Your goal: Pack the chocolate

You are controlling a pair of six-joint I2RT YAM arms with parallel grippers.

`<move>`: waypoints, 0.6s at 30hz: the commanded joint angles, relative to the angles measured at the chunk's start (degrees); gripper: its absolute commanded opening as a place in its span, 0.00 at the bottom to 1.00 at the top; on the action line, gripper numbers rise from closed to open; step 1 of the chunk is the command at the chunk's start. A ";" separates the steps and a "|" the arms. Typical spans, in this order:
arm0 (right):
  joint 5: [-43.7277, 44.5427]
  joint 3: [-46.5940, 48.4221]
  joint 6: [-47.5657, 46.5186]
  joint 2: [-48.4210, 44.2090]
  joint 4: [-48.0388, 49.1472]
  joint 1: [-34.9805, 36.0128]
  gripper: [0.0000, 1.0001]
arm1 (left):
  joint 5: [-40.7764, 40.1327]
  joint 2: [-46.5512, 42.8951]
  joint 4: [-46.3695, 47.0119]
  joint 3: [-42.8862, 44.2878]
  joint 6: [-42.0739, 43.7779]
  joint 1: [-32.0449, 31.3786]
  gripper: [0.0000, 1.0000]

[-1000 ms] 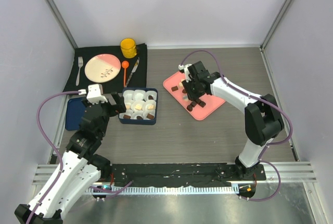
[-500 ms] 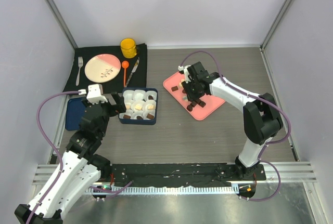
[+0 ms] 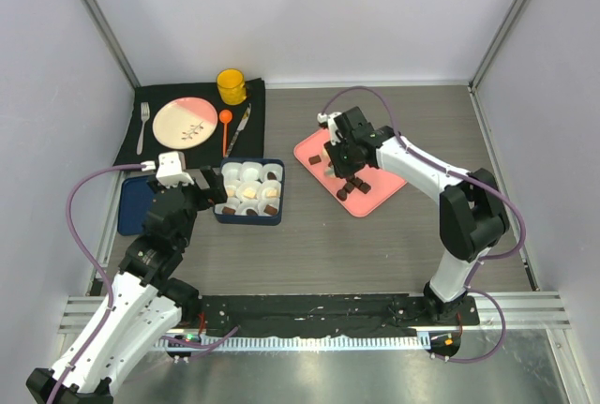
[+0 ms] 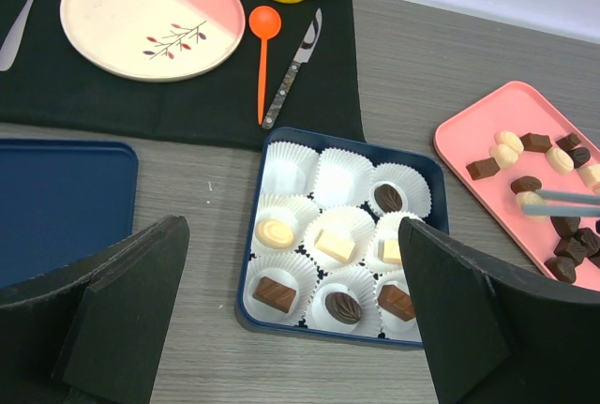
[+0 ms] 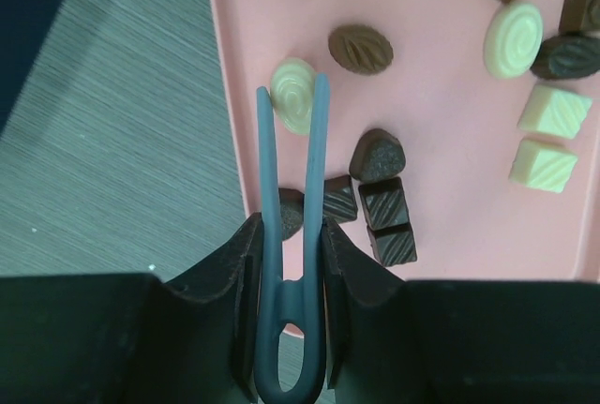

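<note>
Top view: a pink tray (image 3: 379,190) lies right of centre on the table (image 3: 328,254), with loose chocolates (image 3: 352,185) on it, dark brown and cream-white. The right gripper (image 3: 337,162) hangs over the tray's left part. A blue box (image 3: 249,219) sits left of centre, and the left gripper (image 3: 210,192) hovers just beside its left edge.

Left wrist view: the left gripper's jaws stand wide open above the near side of the box. The box holds nine white paper cups (image 4: 342,175) in three rows; seven of them carry one piece each.

Right wrist view: the right gripper's jaws are clamped on blue tweezers (image 5: 292,235). The tweezer tips straddle a round white piece (image 5: 293,97) near the tray's left edge. Whether they touch it cannot be told. More pieces lie close by on the tray, several dark ones just beside the prongs.
</note>
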 commanded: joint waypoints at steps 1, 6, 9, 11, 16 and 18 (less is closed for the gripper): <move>0.12 6.07 0.67 -3.46 1.02 1.75 0.17 | 0.34 -0.46 2.09 2.27 0.39 0.40 1.00; -0.06 11.08 0.85 -2.41 1.72 5.70 0.17 | 0.25 -0.54 1.92 2.36 0.47 0.23 1.00; -0.41 15.47 1.03 -0.04 2.42 8.08 0.17 | 0.25 -0.72 2.00 2.36 0.47 0.32 1.00; -1.37 16.89 1.38 1.11 3.65 9.92 0.17 | 0.17 -0.81 2.00 2.36 0.47 0.32 1.00; -3.39 20.85 2.96 5.67 7.51 12.91 0.17 | 0.17 -1.07 2.00 2.36 0.47 0.32 1.00; -3.92 21.64 4.98 7.08 8.92 14.40 0.17 | 0.08 -1.16 1.91 2.36 0.56 0.23 1.00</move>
